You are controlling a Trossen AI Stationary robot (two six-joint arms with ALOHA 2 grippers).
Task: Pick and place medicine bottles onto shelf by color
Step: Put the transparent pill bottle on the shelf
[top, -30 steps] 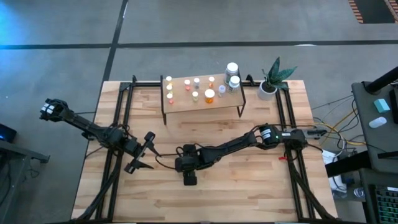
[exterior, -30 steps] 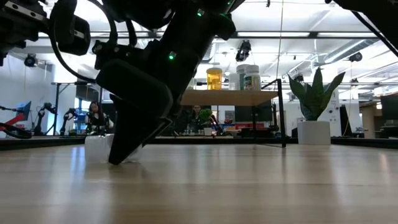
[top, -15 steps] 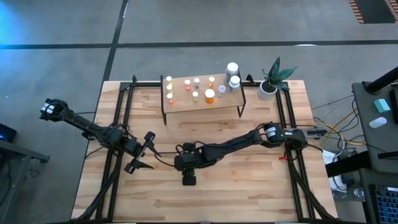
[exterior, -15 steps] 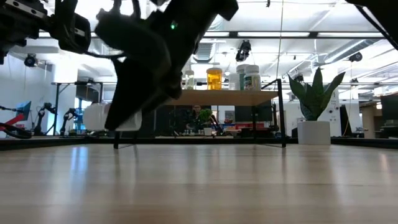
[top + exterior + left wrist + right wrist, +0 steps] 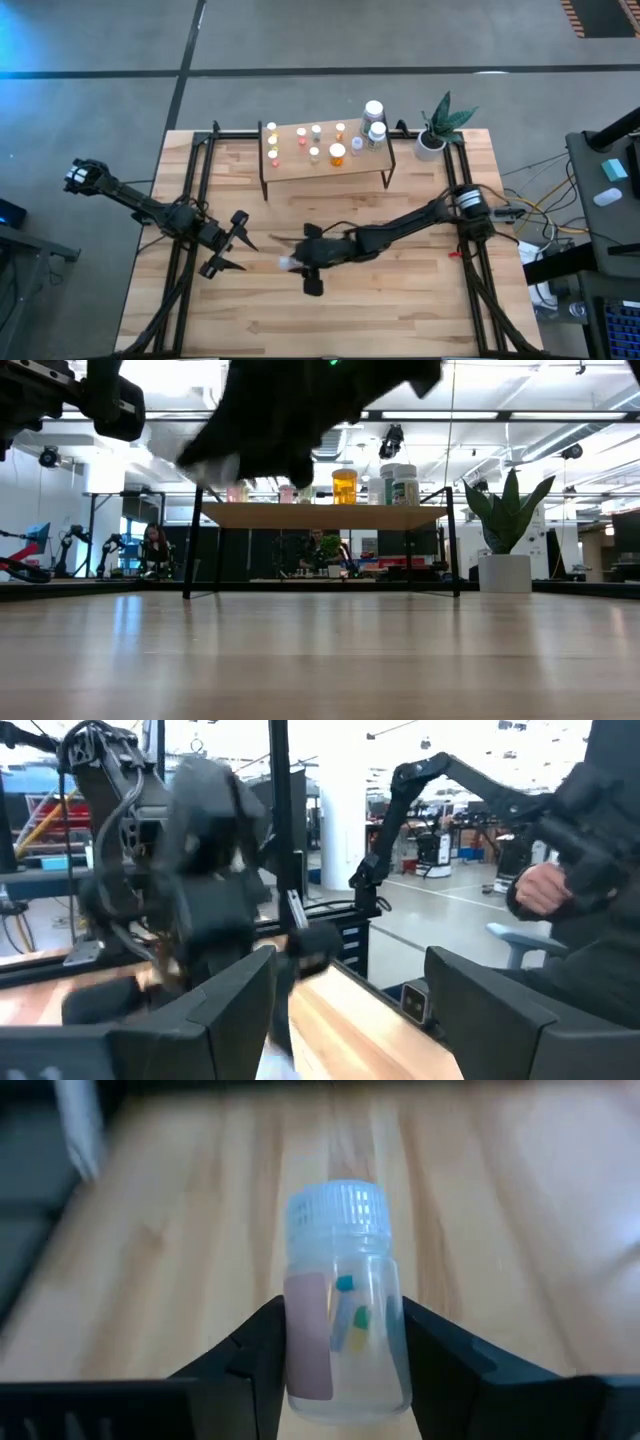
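Right end effector clamped on clear vial, white cap, lifted off tabletop. Left end effector spread wide, empty, parked near tabletop's left side. Shelf holds other bottles.

Robotics lab: background robot arms
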